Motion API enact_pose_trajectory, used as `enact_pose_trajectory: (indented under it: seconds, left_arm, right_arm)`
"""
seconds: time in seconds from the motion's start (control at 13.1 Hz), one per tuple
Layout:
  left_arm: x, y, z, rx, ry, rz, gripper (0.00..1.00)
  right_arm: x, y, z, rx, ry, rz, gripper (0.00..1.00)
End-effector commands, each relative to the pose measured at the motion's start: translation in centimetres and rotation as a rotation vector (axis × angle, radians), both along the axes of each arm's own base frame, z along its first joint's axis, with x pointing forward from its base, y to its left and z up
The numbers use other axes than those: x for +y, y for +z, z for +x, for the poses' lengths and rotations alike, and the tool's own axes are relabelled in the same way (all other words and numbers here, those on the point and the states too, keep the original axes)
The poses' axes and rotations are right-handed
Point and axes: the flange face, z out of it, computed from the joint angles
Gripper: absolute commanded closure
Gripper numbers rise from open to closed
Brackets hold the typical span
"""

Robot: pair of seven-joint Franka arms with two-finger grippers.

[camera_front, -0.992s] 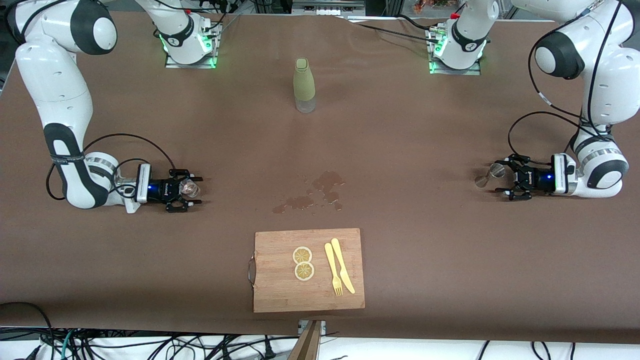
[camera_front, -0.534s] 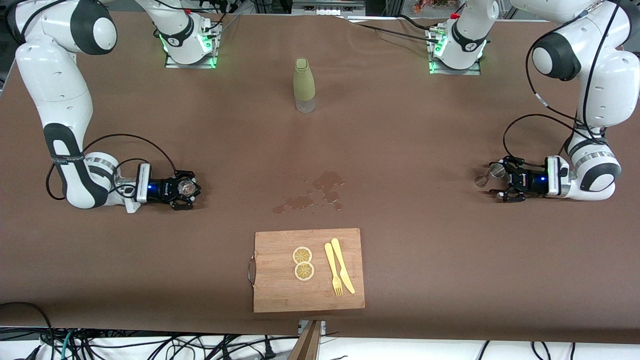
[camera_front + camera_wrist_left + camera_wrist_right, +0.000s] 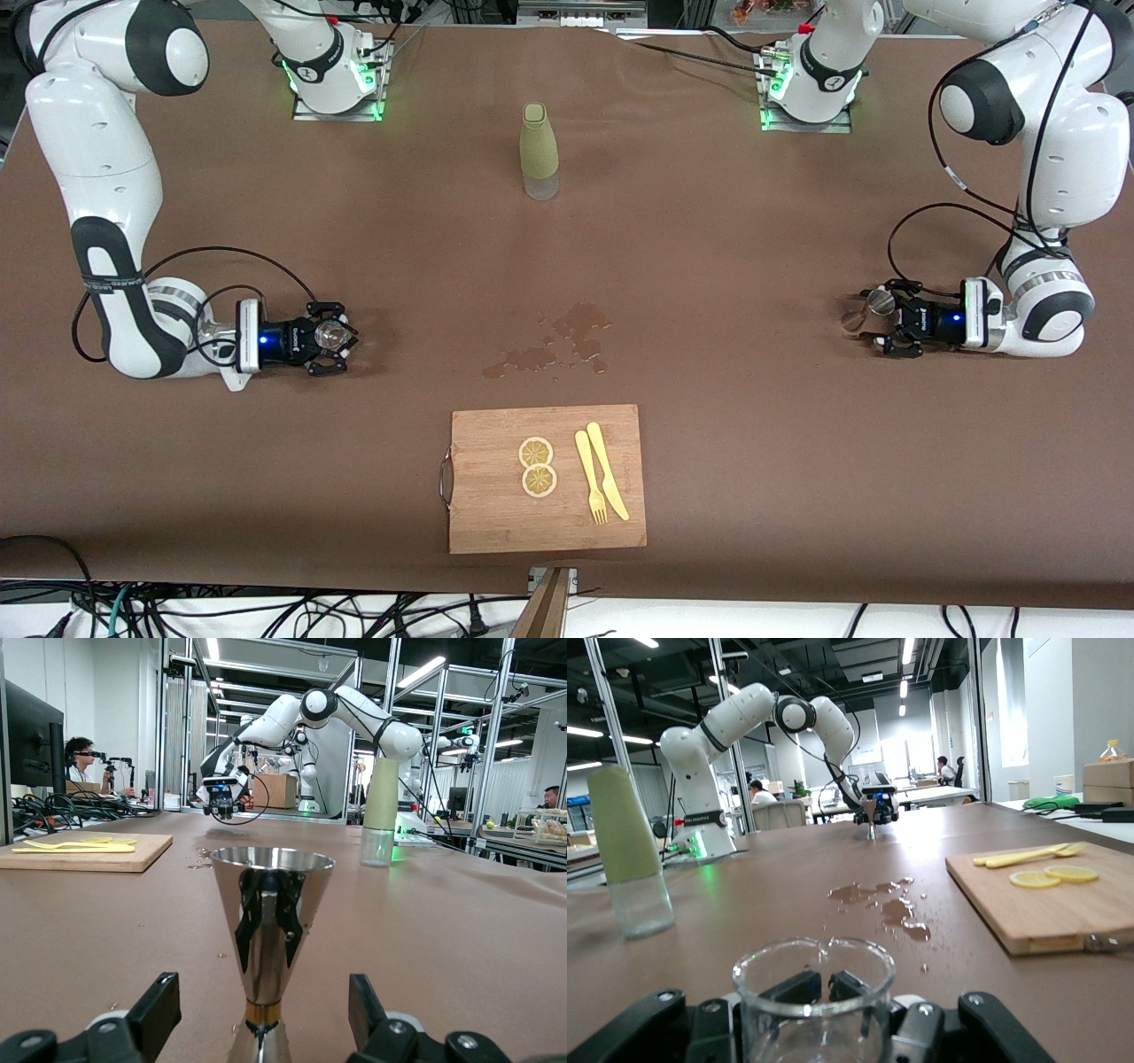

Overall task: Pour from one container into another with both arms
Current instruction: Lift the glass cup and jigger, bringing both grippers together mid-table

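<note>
Steel and glass are the 2 vessels of this pour, and we find them at the 2 ends of the brown table (image 3: 709, 266). The small clear glass cup (image 3: 813, 997) is lifted off the table toward the right arm's end, and the right gripper (image 3: 328, 338) is pressed together on it, its black fingers (image 3: 713, 1028) pinching the cup's wall low down. The polished steel double-cone jigger (image 3: 270, 930) stands upright toward the left arm's end, between the spread fingers (image 3: 155, 1005) of the left gripper (image 3: 881, 328); in the left wrist view both fingers flank the narrow waist with a gap on each side, so we judge this grasp not yet made.

We judge the task to be at its first stage: 1 container gripped, the other bracketed, only the jigger on the table, and the 2 well apart. Closing on the jigger, lifting it, bringing the vessels together and tilting 1 over the other all remain.

A wet spill patch (image 3: 558, 341) darkens the table between the arms, nearer the front camera than the upright green-sleeved clear bottle (image 3: 539, 151). Nearer still lies the wooden cutting board (image 3: 496, 514) with 2 lemon slices (image 3: 537, 466) and a yellow plastic fork and knife (image 3: 601, 483), none of them touched.
</note>
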Motion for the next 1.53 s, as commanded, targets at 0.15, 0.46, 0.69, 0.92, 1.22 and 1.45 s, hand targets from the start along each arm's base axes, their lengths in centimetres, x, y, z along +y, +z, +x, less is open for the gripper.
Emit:
enact_pose_trajectory:
  seconds: [0.15, 0.46, 0.69, 0.92, 1.22, 1.45]
  left_arm:
    - [0.5, -0.4, -0.4, -0.041, -0.014, 0.011, 0.41]
    - [0.6, -0.8, -1.0, -0.041, -0.004, 0.001, 1.0]
    - [0.3, -1.0, -0.9, -0.086, 0.002, -0.01, 1.0]
    - [-1.0, -0.5, 0.3, -0.135, 0.007, -0.037, 1.0]
    - [-5.4, 3.1, 3.6, -0.072, -0.066, -0.005, 1.0]
    - [-12.7, 4.4, 6.8, -0.058, -0.083, -0.007, 1.0]
  right_arm:
    - [3.4, 2.8, 2.0, 0.057, 0.022, 0.023, 1.0]
    - [4.6, 4.7, 2.6, 0.076, 0.031, 0.034, 1.0]
    - [5.8, 8.6, 3.6, 0.129, 0.046, 0.022, 1.0]
    - [8.5, 11.5, 4.5, 0.153, 0.085, 0.027, 1.0]
    - [12.6, 13.0, 4.1, 0.146, 0.143, 0.043, 1.0]
    - [15.9, 14.4, 3.9, 0.122, 0.172, 0.015, 1.0]
